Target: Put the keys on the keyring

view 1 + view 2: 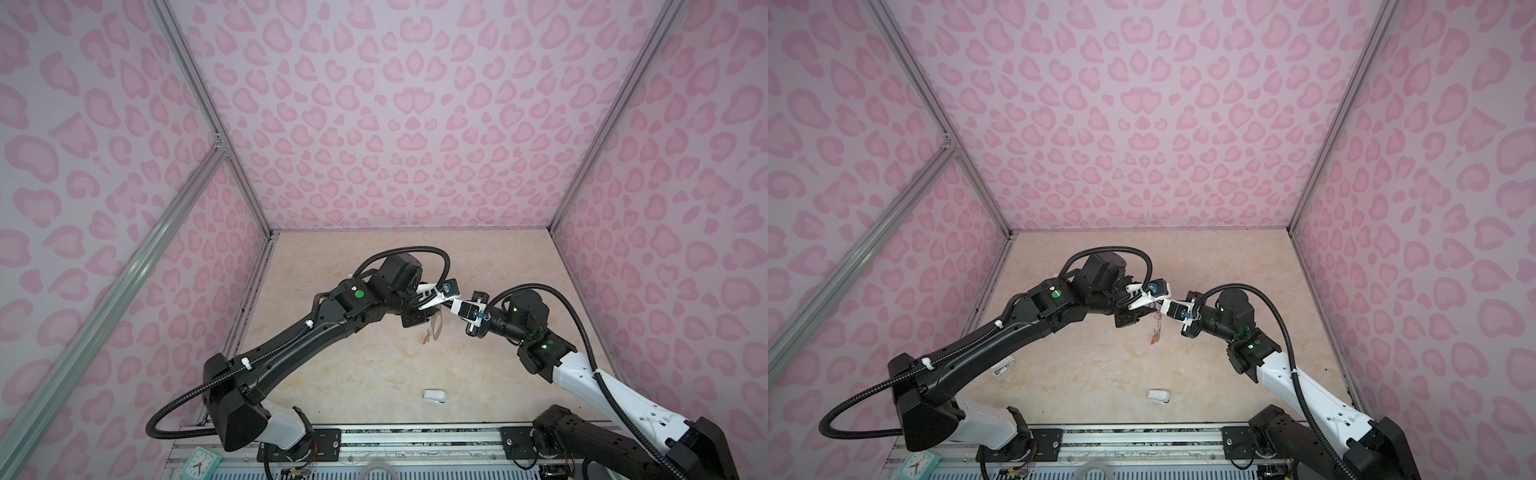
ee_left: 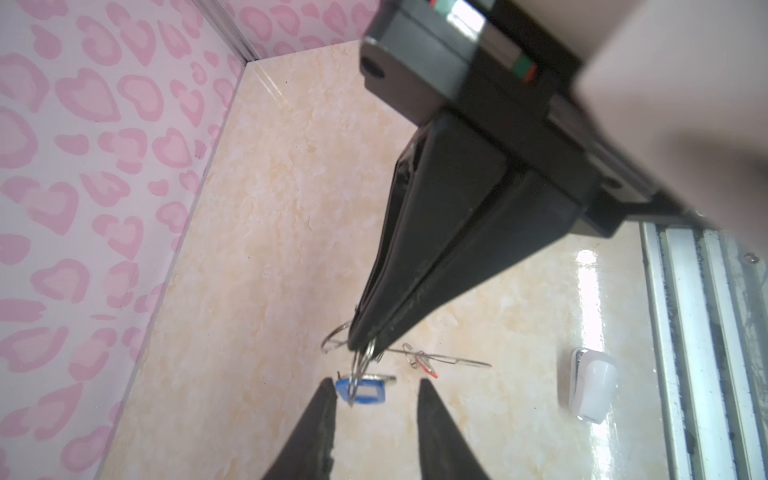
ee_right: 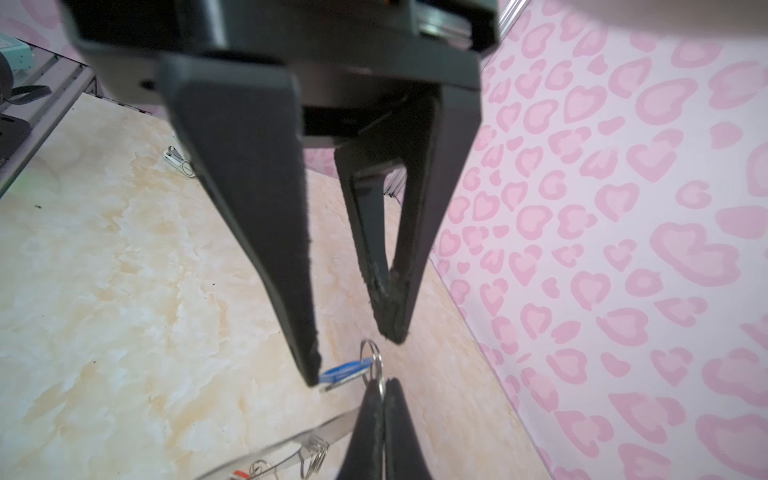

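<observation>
Left tool (image 2: 376, 382) is standing partly open, holding nothing, one fingertip (image 3: 309, 365) just beside the blue-tagged key (image 2: 361, 390) dangling below the right tool (image 3: 383, 386), which is pinching a wire ring (image 3: 379, 361), fully closed. Keyring (image 3: 291, 442) is hanging just beneath that right tool, carrying the orange-tagged key (image 2: 430, 371).

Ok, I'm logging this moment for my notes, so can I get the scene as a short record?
right gripper: shut on blue-tagged key, by its wire ring
left gripper: open, fingers either side of the blue tag
keyring: below both grippers
orange-tagged key: at the keyring's rings
white object: on the table, apart
</observation>
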You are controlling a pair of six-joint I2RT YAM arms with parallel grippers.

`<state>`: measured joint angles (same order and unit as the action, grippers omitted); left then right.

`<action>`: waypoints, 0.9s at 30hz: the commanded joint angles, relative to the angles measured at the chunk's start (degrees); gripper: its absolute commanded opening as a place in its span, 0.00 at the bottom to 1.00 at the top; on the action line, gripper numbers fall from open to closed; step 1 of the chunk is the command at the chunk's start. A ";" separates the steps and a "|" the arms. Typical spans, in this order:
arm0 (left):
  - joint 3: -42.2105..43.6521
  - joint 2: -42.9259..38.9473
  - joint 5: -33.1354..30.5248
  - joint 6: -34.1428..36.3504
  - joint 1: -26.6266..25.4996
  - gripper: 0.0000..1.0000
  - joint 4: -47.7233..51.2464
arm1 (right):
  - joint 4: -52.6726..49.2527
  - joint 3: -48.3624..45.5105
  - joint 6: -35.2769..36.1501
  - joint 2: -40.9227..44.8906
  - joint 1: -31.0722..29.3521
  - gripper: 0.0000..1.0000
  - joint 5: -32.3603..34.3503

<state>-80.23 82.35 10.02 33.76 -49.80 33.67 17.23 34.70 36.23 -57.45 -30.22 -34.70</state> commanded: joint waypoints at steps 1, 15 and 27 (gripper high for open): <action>2.79 -2.29 -4.28 -3.00 0.57 0.42 -7.28 | 3.31 -0.55 -2.30 0.23 0.15 0.00 0.42; 13.19 -3.25 -7.40 -10.75 -0.02 0.44 -20.17 | 8.51 -1.03 -8.31 -0.20 1.12 0.00 -1.07; 15.09 -2.68 -2.19 -13.68 -0.30 0.44 -25.86 | 9.74 -0.51 -10.29 -1.26 1.18 0.00 -0.55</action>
<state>-65.36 79.75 5.74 21.08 -50.04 11.44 23.27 33.74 27.11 -58.48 -29.08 -35.00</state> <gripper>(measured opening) 0.445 0.049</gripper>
